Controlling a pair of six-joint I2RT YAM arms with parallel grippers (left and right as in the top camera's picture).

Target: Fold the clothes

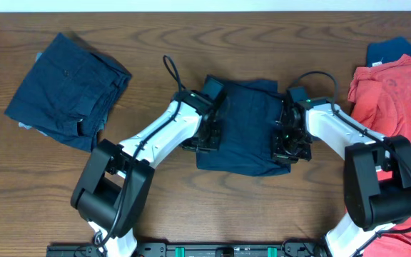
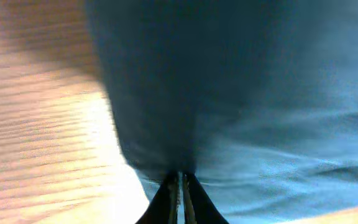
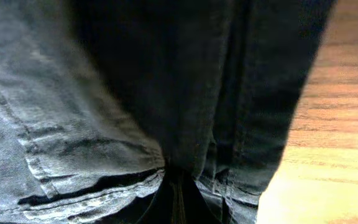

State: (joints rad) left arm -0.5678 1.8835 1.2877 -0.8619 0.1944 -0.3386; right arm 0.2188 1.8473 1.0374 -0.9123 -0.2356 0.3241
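Beyond the far edge and before the near edge of the dark navy cotton shorts, the brown wooden table lies bare, open to a gripper. The white-and-black left arm and right arm crowd the shorts' two sides. A folded navy garment pile lies well left, a coral-red shirt heap near right.

The coral-red shirt at the table's right edge runs off the overhead picture and covers most of the blue garment behind it. The left wrist's close view of the navy shorts is blurred.
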